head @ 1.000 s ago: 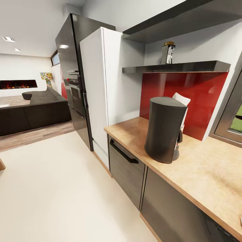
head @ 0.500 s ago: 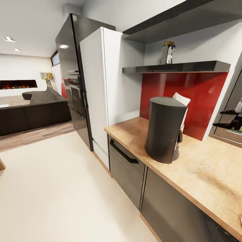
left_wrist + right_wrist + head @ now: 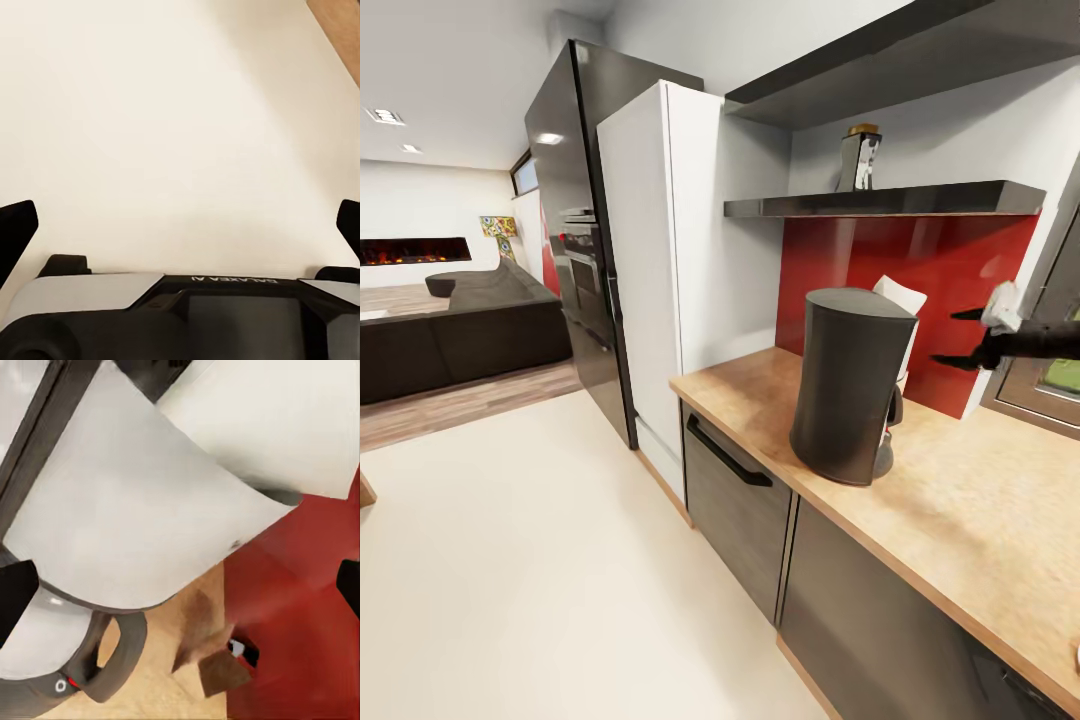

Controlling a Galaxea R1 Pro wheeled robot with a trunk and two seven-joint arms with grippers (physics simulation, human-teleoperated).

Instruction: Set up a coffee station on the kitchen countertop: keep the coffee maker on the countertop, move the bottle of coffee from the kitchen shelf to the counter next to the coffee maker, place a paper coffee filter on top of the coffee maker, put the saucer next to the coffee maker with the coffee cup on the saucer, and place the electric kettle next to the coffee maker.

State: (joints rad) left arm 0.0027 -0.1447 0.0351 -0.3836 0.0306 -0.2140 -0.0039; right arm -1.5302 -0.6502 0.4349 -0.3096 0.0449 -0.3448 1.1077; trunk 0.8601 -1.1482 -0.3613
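1. Your right gripper point(image 3: 957, 339) is in the air at the right of the head view, over the kitchen countertop point(image 3: 980, 510) and in front of the red back panel point(image 3: 950, 280). Its two dark fingers are spread apart with nothing between them: released.
2. The coffee maker point(image 3: 848, 385) stands upright on the countertop, between the countertop's left end and your right gripper, and apart from the gripper.
3. The paper coffee filter point(image 3: 901, 297) shows as a white angular piece just behind the coffee maker's top, on the side toward the red panel. Whether it touches the appliance cannot be told from the head view.
4. In the right wrist view, the filter point(image 3: 150, 517) is a broad white sheet ahead of the open fingers, with the red panel point(image 3: 300, 615) and the countertop point(image 3: 165, 675) beyond it.
5. The bottle of coffee point(image 3: 859, 158) is on the kitchen shelf point(image 3: 890, 200), upright, well above the coffee maker.
6. Your left gripper point(image 3: 180, 229) points at the pale floor point(image 3: 165, 112). Its fingertips sit at the two edges of the left wrist view, wide apart and empty: released.
7. To the left of the countertop stand a white tall cabinet point(image 3: 660, 260) and a dark cabinet with a built-in oven; a dark sofa point(image 3: 460, 330) lies in the room beyond.
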